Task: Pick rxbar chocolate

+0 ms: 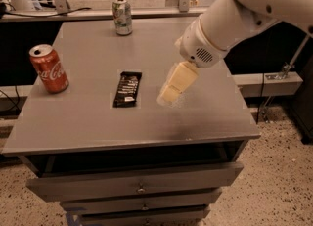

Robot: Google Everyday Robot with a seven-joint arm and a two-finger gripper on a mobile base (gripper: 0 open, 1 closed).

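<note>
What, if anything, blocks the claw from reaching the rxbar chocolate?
Likely nothing: the claw hovers just beside the rxbar chocolate, only bare table between; the Coca-Cola can stands far off.

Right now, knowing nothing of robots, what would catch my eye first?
The big white robot arm reaching in from the upper right, its cream gripper hanging above the grey table, right of centre. Just left of it the black rxbar chocolate lies flat mid-table. A red cola can stands near the left edge, a pale can at the back.
</note>
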